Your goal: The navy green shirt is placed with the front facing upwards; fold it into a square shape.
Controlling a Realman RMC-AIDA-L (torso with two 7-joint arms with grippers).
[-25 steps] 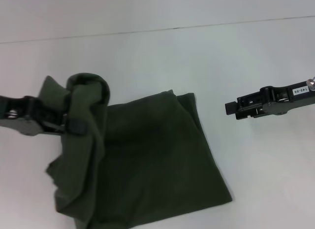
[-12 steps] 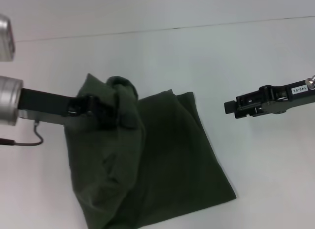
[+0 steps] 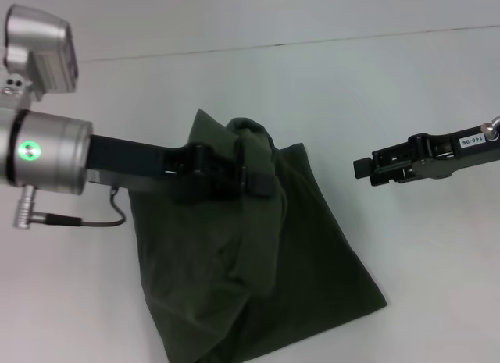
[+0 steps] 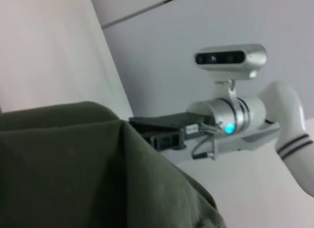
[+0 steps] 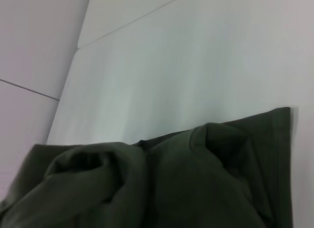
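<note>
Navy green shirt [image 3: 258,277] is seen partly folded on the white counter [image 3: 406,300], plain side up, no print visible. One edge is lifted and bunched over the lower layer, with the left claw [image 3: 254,179] pinched shut on that raised fold near the shirt's far edge. The left arm is stretched in from the left, above the cloth. The bunched fold is draped from the claw down across the flat layer, whose right part lies smooth on the counter. The right claw [image 3: 361,169] is held apart from the shirt, off its right far corner, above bare counter, gripping nothing; its fingers are partly open. No containers are seen.
</note>
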